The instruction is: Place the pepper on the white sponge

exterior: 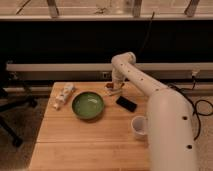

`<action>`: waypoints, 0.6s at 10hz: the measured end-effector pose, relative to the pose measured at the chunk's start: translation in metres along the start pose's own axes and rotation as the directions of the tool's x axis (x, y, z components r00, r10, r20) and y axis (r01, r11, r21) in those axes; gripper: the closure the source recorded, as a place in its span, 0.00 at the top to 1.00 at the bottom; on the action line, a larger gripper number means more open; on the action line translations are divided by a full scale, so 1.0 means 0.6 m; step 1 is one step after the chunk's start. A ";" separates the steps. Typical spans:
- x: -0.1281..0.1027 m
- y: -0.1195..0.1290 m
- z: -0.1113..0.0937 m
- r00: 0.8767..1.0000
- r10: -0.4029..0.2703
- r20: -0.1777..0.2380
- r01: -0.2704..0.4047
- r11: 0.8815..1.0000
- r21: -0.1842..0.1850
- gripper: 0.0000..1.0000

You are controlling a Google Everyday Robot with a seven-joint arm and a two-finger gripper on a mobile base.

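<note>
My gripper (115, 88) hangs down from the white arm over the far middle of the wooden table (90, 140), just right of the green bowl (88, 105). A small dark red bit, the pepper (108, 86), shows at the gripper's left side. I cannot tell whether it is held or lying on the table. A small off-white block, the white sponge (113, 92), lies directly under the gripper, partly hidden by it.
A flat black slab (126, 104) lies right of the gripper. A white cup (139, 127) stands near the arm's thick white body (167, 130). A long pale piece with brownish marks (64, 95) lies at the far left. A chair base (12, 107) stands left of the table.
</note>
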 end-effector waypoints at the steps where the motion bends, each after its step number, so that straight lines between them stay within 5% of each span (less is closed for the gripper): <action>1: -0.001 -0.001 0.001 1.000 -0.003 -0.001 0.003 1.000 -0.001 0.60; 3: -0.004 -0.004 0.001 1.000 -0.010 -0.003 0.010 1.000 -0.003 0.79; 6: -0.002 -0.001 0.003 1.000 -0.012 -0.006 0.012 1.000 -0.009 0.80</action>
